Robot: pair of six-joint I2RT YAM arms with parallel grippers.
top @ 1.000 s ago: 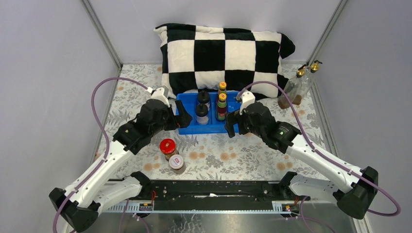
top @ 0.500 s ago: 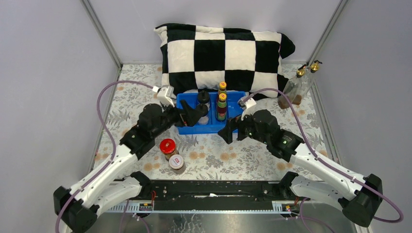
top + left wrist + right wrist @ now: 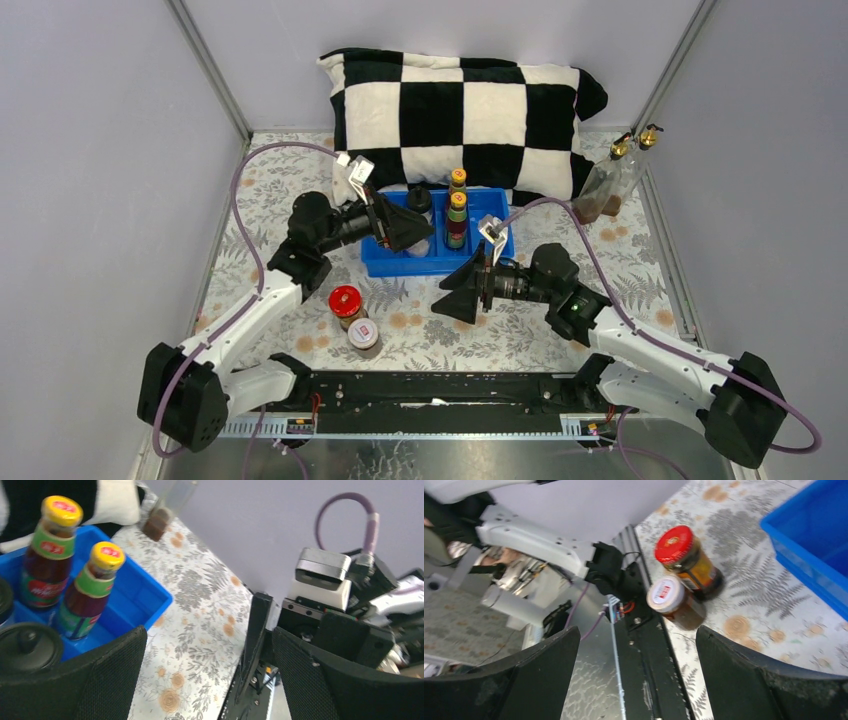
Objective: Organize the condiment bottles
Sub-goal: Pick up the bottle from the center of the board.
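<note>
— What is the overhead camera showing?
— A flower-printed cloth (image 3: pixel 500 330) is covering the table between smooth grey walls (image 3: pixel 100 150), and a plush black-and-white checkered pillow (image 3: pixel 460 110) is lying at the back. In the glossy blue plastic tray (image 3: pixel 440 268), two slim yellow-capped sauce bottles (image 3: pixel 457 215) and two black-capped clear jars (image 3: pixel 420 200) are standing, long axes upright. Two tall gold-spouted glass bottles (image 3: pixel 605 185) are standing in the far right corner, spouts up. A red-lidded jar (image 3: pixel 345 302) and a white-lidded jar (image 3: pixel 363 335) are sitting just beside each other on the cloth, near the front.
— The left wrist?
— The left gripper (image 3: pixel 208 630) is hovering at the tray's left end, jaws spread, pinching nothing.
— The right wrist?
— The right gripper (image 3: pixel 637 630) is gaping too, empty, facing the two lidded jars.
</note>
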